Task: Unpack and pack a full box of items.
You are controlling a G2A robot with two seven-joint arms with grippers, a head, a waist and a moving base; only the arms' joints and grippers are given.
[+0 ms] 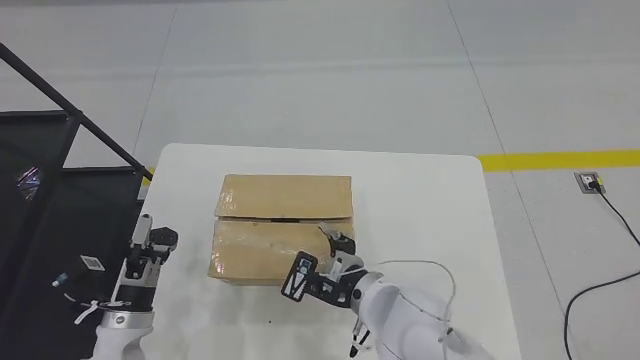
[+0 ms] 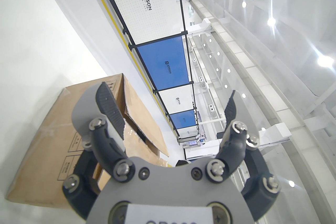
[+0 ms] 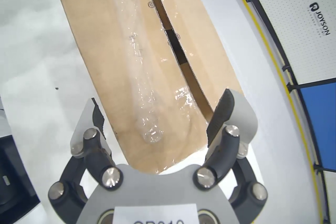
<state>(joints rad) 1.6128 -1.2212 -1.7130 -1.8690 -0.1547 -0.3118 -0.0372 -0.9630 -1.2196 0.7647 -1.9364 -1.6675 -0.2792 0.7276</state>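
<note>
Cardboard box (image 1: 285, 225), flaps (image 3: 183, 12) ajar, white table (image 1: 420, 210) — left gripper (image 2: 168, 93), right gripper (image 3: 160, 101), fingers both spread.

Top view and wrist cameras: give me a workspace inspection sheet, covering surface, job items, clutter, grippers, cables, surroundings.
Surface: white table, rounded corners.
Job's things: cardboard box mid-table, top flaps down, dark gap between them; crumpled clear tape along one flap.
Clutter: nothing seen.
Grippers: left gripper open, by the table edge, apart from the box; right gripper open over the box's near end.
Cables: thin white cable looping from the right arm; black cable on the floor.
Surroundings: grey floor, yellow line, floor socket.
</note>
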